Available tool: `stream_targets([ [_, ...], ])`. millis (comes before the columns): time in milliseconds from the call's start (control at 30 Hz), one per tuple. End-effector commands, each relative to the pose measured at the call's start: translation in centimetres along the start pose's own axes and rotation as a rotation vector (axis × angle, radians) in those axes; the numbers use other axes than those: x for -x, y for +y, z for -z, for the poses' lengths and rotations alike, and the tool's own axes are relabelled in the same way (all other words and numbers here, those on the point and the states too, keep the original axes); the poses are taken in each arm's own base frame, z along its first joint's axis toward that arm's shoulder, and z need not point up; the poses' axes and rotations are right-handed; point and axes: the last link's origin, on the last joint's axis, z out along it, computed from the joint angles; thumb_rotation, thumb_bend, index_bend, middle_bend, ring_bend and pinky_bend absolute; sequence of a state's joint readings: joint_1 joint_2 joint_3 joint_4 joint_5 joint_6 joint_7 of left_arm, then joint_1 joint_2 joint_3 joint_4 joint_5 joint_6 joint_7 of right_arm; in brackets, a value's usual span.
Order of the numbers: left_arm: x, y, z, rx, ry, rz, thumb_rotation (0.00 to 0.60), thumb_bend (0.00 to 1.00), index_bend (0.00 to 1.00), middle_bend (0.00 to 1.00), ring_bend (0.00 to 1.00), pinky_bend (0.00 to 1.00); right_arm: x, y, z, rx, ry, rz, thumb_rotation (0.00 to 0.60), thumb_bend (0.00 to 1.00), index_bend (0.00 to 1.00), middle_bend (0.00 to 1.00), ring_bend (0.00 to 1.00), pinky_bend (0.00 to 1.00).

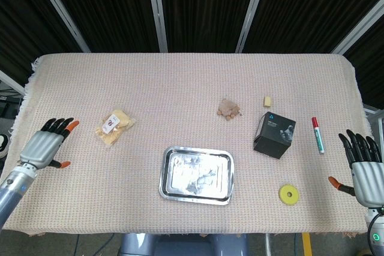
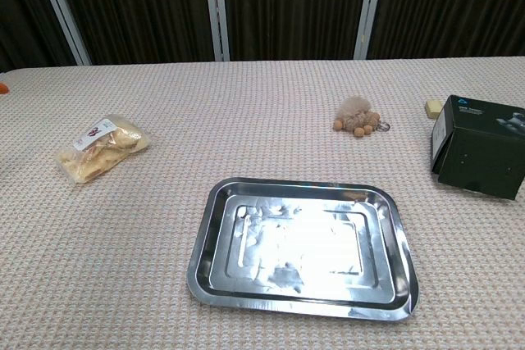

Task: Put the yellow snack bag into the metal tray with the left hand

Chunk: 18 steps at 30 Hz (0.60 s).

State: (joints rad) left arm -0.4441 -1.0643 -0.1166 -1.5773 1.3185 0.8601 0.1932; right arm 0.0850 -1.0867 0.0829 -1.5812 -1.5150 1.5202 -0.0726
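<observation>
On the desk (image 1: pixel 180 88) | left hand (image 1: pixel 47 145) spread, holding nothing, beside snack bag (image 1: pixel 114 126) | tray (image 1: pixel 197 174) bare | right hand (image 1: pixel 362 169) spread, holding nothing

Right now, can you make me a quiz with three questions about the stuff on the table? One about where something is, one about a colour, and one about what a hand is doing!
1. Where is the yellow snack bag?
A. Inside the metal tray
B. On the table, left of the metal tray
C. On top of the black box

2. What colour is the small ring near the table's front edge?
A. Yellow
B. Blue
C. Black

3. What is the left hand doing?
A. Holding the snack bag
B. Pressing on the tray
C. Hovering open, holding nothing

Answers:
1. B, the bag lies on the cloth, apart from the metal tray, which has nothing in it.
2. A, the ring is bright yellow, in front of the black box.
3. C, its fingers are apart and it is left of the bag, not touching it.
</observation>
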Motion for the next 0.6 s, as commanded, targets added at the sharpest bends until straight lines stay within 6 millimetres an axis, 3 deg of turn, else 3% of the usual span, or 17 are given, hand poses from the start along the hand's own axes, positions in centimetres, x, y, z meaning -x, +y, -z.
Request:
stream_targets([
  [33, -0.3, 0.7, -5.0, -0.006, -0.044, -0.004, 0.566, 0.01, 0.00, 0.00, 0.00, 0.00, 0.0, 0.0, 0.1, 0.004, -0.004, 0.002, 0.600, 0.00, 0.01, 0.01, 0.00, 0.00],
  [333, -0.5, 3.4, -12.0, -0.023, -0.068, 0.019, 0.563, 0.04, 0.00, 0.00, 0.00, 0.00, 0.0, 0.3, 0.0, 0.024, -0.010, 0.012, 0.600, 0.00, 0.01, 0.01, 0.00, 0.00],
  [600, -0.3, 6.7, -15.2, -0.001, -0.100, 0.065, 0.567, 0.08, 0.00, 0.00, 0.00, 0.00, 0.0, 0.7, 0.2, 0.042, -0.012, 0.014, 0.600, 0.00, 0.01, 0.01, 0.00, 0.00],
])
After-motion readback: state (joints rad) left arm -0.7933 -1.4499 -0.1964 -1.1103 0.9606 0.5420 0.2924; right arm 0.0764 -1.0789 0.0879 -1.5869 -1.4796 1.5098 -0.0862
